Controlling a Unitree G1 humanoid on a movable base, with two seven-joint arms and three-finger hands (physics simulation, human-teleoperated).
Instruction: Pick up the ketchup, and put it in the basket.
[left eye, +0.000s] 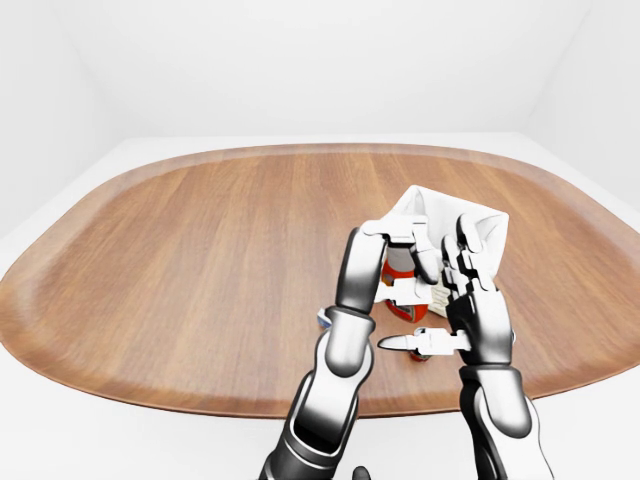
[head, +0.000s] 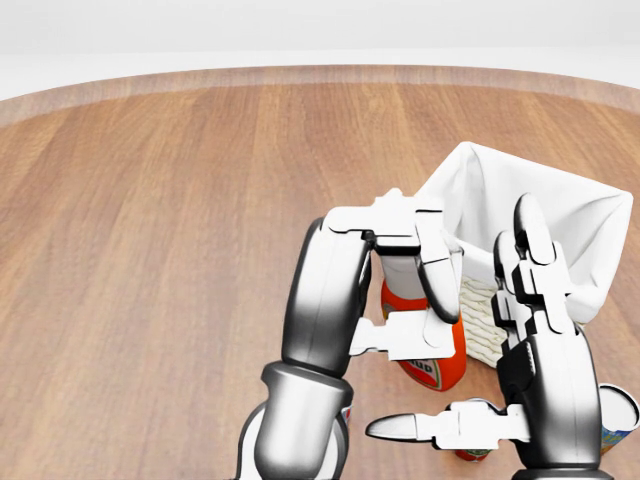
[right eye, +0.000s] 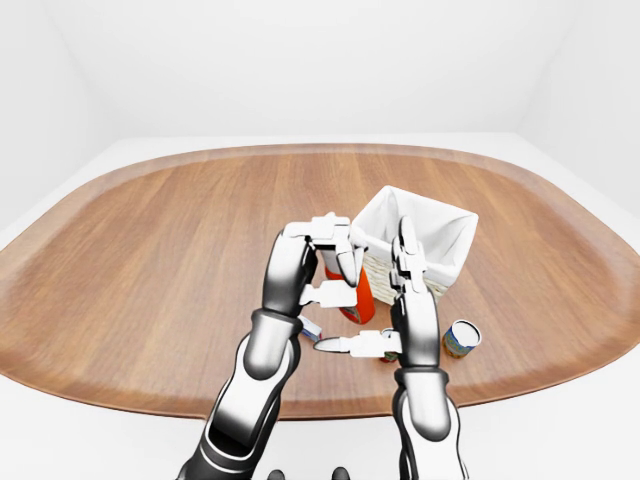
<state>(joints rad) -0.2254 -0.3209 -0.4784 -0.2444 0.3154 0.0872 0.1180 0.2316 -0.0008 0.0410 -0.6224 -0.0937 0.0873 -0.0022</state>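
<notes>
The ketchup (head: 443, 367) is a red bottle with a white top, held tilted just left of the basket in the head view, its base low over the table. My left hand (head: 438, 322) is shut on it, fingers over one side and thumb across the other. The basket (head: 560, 215) is wicker with a white cloth lining and stands at the right of the wooden table (left eye: 200, 250). My right hand (head: 480, 395) is open and empty just right of the bottle, fingers upright against the basket's near wall, thumb (head: 420, 428) pointing left.
A small can (right eye: 462, 337) stands right of my right hand. A small red thing (head: 475, 452) lies under the right thumb. A small blue-and-white thing (right eye: 310, 328) lies by my left forearm. The table's curved edge runs along the bottom of the eye views.
</notes>
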